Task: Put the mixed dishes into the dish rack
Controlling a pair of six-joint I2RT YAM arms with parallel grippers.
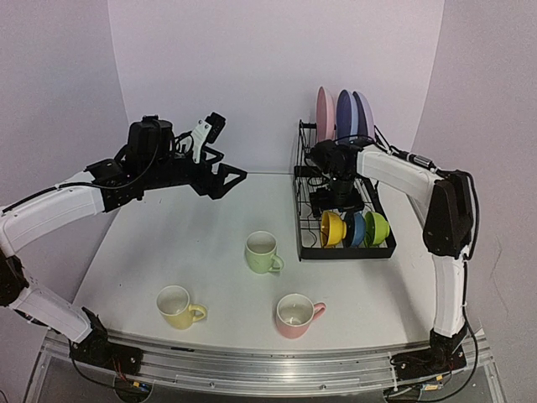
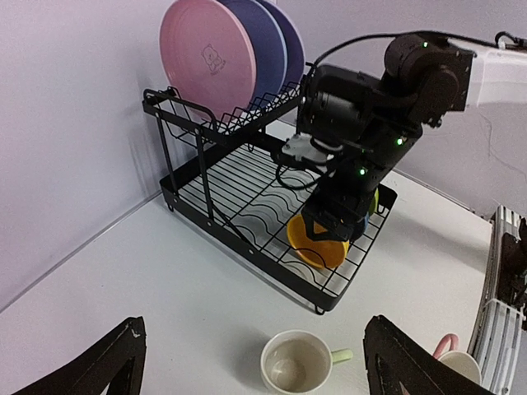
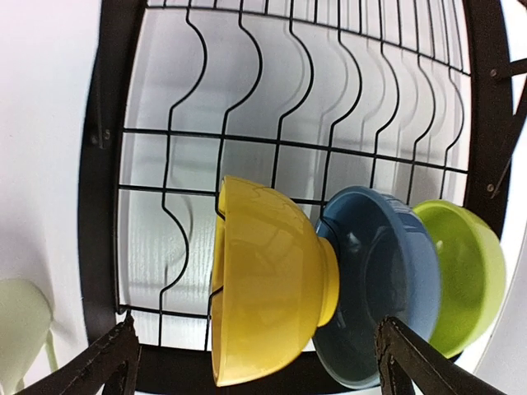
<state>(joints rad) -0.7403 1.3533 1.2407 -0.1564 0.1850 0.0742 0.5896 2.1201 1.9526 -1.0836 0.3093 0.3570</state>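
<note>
Evidently empty and spread wide, the right end effector (image 3: 255,346) hovered just above the yellow bowl (image 3: 263,280), which stood on edge against the blue bowl (image 3: 387,280) and green bowl (image 3: 465,271), propped between the wires in the lower tray of the dish rack (image 3: 103,123), probably to drain.

A white bench (image 1: 168,243) fills the middle of the top view, matte and evenly lit, with only soft shadows on it. Pale lilac walls enclose it: the back wall (image 1: 252,67) at twelve o'clock, the left wall (image 1: 42,101) at nine, the right wall (image 1: 499,101) at three. An aluminium rail (image 1: 268,363) runs along the six o'clock edge.
</note>
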